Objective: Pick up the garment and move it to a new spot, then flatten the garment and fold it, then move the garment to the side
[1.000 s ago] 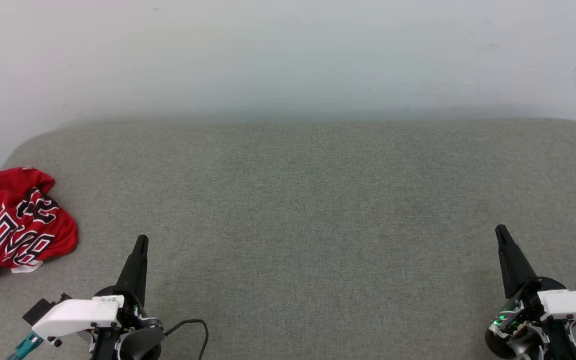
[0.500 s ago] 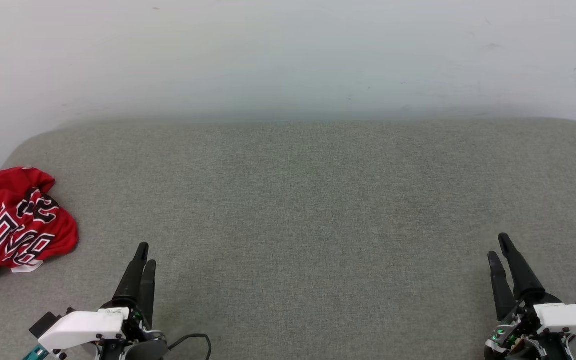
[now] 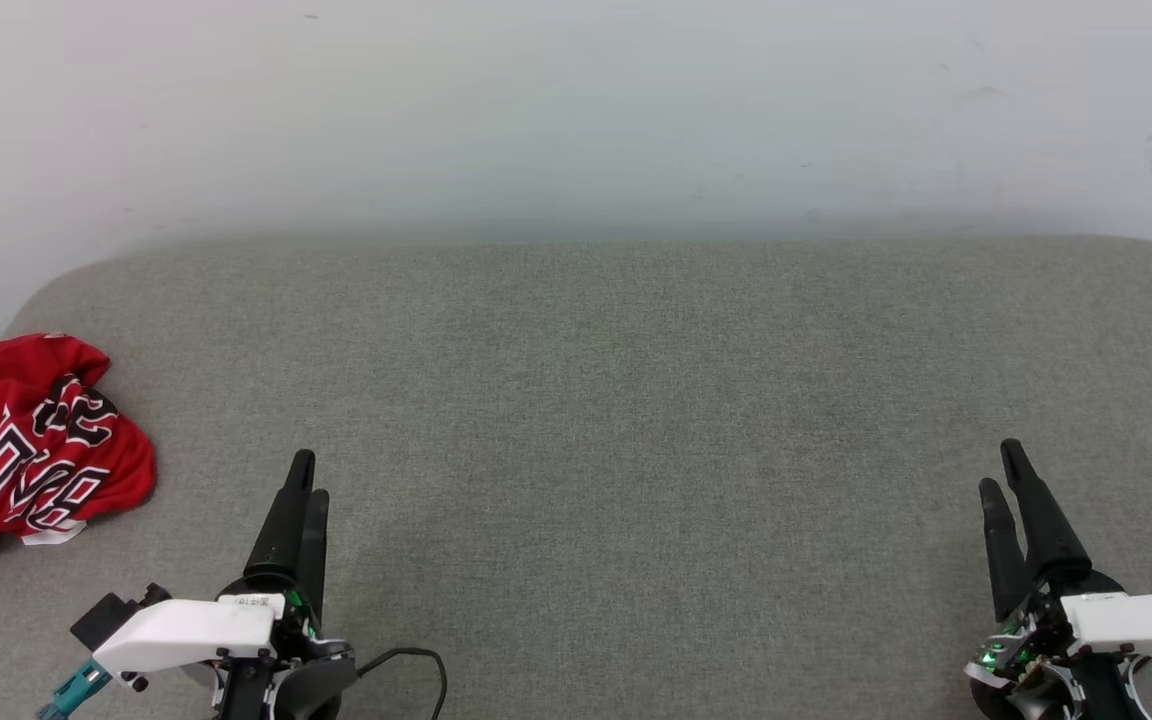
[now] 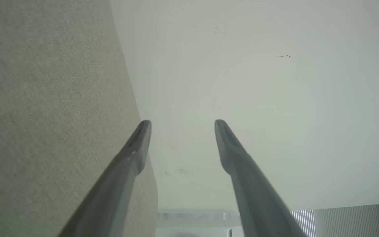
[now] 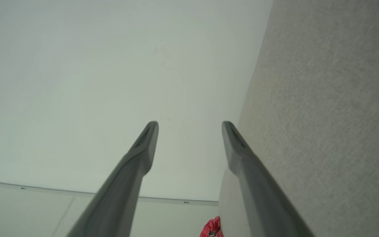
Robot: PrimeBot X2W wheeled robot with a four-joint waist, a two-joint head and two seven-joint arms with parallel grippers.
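Now, at the back: pale wall (image 3: pixel 576 100), scuffed at the upper right. Below it, grey fabric-topped table (image 3: pixel 636 400) with rounded far corners, spanning the head view. Far left on the table, by its edge: shirt (image 3: pixel 31 450), red, crumpled in a heap, black white-outlined lettering facing up, a strip of white trim at the near side; partly cut off by the view's left border. Lies well apart from both hands. Lower left: left hand (image 3: pixel 311 475), fingers spread and empty, pointing toward the wall, the nearer of the two to the shirt. Lower right: right hand (image 3: pixel 999 465), likewise spread, gripping nothing, pointing the same way. Both hover over bare table. Beside the left wrist, a thin black cable (image 3: pixel 416 660) looping over the table.
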